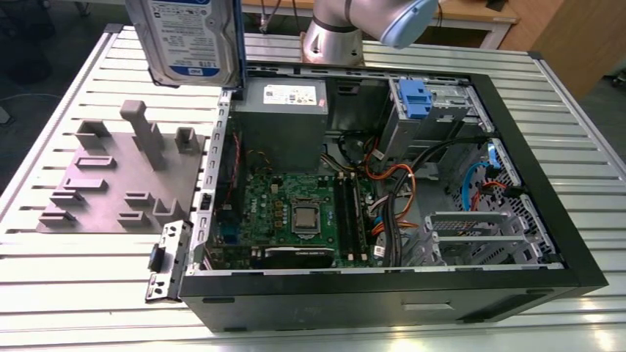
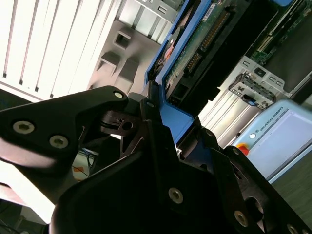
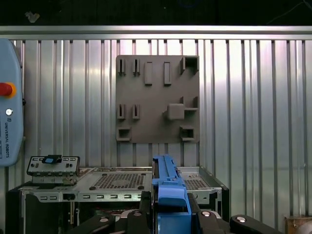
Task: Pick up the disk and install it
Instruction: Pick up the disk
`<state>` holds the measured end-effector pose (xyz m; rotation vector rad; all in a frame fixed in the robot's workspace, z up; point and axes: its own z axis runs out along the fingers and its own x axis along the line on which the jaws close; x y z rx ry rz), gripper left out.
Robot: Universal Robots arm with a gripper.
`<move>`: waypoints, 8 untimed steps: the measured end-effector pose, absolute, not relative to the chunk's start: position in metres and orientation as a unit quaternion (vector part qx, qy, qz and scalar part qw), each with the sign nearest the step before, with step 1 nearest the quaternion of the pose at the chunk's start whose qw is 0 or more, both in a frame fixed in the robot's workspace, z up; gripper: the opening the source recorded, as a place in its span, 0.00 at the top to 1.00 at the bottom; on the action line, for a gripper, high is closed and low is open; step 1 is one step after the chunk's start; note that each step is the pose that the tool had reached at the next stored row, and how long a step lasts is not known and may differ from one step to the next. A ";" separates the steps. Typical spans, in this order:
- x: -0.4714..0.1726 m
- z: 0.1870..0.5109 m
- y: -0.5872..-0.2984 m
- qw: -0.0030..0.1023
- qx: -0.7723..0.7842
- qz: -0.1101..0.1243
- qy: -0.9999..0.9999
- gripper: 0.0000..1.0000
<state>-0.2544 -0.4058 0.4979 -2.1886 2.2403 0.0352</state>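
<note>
The disk (image 1: 190, 40) hangs upright high above the table, over the gap between the grey fixture plate and the open computer case. Its white-and-blue label faces the exterior camera, and its blue frame runs along the edge. The second wrist view looks along the disk (image 2: 195, 46), showing its green circuit-board side and blue frame. My gripper (image 2: 161, 134) is shut on the disk, with black fingers (image 2: 122, 129) pressing on the blue frame. In the first wrist view the disk's blue edge (image 3: 168, 187) stands between my gripper's (image 3: 170, 217) black fingers.
The open computer case (image 1: 547, 183) lies on the slatted metal table (image 1: 59, 293), with motherboard, cables, a grey metal box (image 1: 284, 117) and a drive bay with a blue latch (image 1: 415, 99). A grey fixture plate (image 1: 108, 183) lies at the exterior view's left. A teach pendant (image 3: 9, 102) rests nearby.
</note>
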 end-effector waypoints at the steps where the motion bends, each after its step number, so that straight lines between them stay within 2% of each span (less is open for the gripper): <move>1: -0.252 0.498 -0.406 0.005 -0.699 0.011 0.715 0.64; 8: -0.244 0.498 -0.406 0.005 -0.699 0.011 0.715 0.64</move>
